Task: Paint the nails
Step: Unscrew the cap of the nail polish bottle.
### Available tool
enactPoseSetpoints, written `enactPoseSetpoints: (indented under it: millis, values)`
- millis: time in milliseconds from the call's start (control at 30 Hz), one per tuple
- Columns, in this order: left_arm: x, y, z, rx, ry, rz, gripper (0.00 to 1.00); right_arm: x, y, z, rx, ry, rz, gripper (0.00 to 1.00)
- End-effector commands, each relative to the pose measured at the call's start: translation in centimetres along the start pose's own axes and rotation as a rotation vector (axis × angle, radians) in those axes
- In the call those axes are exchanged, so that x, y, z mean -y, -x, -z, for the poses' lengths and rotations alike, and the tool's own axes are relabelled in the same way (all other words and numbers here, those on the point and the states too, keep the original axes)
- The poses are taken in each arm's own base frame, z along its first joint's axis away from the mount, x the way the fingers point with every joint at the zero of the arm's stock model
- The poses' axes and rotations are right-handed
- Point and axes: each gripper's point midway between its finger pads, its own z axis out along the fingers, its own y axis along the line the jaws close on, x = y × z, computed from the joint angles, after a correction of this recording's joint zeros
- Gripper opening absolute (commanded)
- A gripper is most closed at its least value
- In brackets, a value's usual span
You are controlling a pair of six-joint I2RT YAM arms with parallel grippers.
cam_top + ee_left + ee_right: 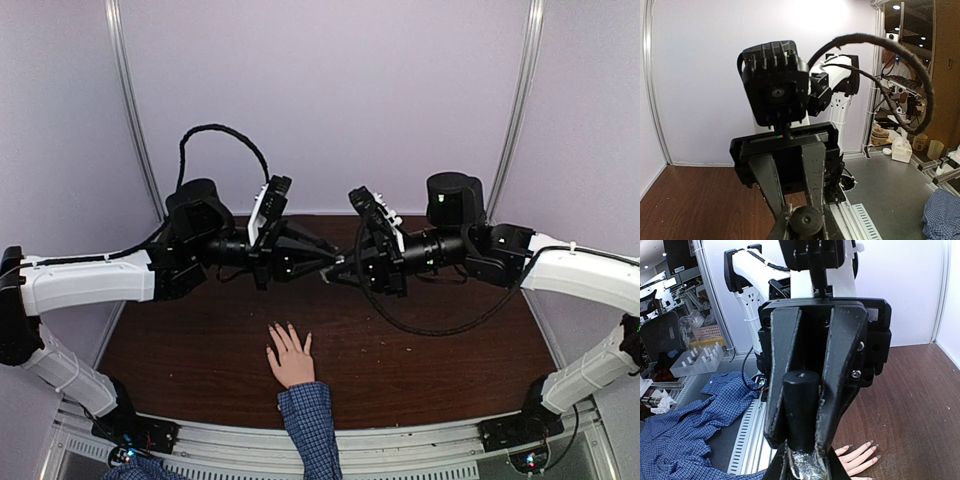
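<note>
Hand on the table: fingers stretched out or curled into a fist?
Stretched out: the hand lies palm down on the table, fingers straight and slightly apart; the right wrist view shows the same.

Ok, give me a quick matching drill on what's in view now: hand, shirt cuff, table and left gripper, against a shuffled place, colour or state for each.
Things:
1 hand
2 shirt cuff
3 table
4 left gripper

Descriptions:
A dark brown wood
B shut, raised over the table, tip to tip with the right gripper
C palm down on the table, fingers spread
D blue checked

Pairs: 1-C, 2-D, 3-A, 4-B
</note>
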Motion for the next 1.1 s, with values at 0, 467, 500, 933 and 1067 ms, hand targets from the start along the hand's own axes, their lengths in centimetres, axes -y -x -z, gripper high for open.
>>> enactPoseSetpoints:
  millis: [0,467,500,933,1067]
  values:
    - [-2.0,0.5,0.0,0.002,0.114,0.011,0.0,2.2,1.7,0.7,0.057,-0.141,0.057,0.0]
    - [-5.4,0.0,0.6,0.012,0.305,0.043,0.0,5.8,1.8,0.7,0.084,-0.322,0.052,0.0]
    - [-5.8,-0.1,0.7,0.014,0.328,0.046,0.0,6.1,1.7,0.7,0.082,-0.338,0.05,0.0]
    - [-10.0,-1.0,2.0,0.037,0.57,0.095,0.0,9.7,0.4,0.9,0.06,-0.57,0.076,0.0]
    - [-11.7,-1.5,2.6,0.062,0.671,0.123,0.0,10.9,0.4,1.1,0.072,-0.651,0.078,0.0]
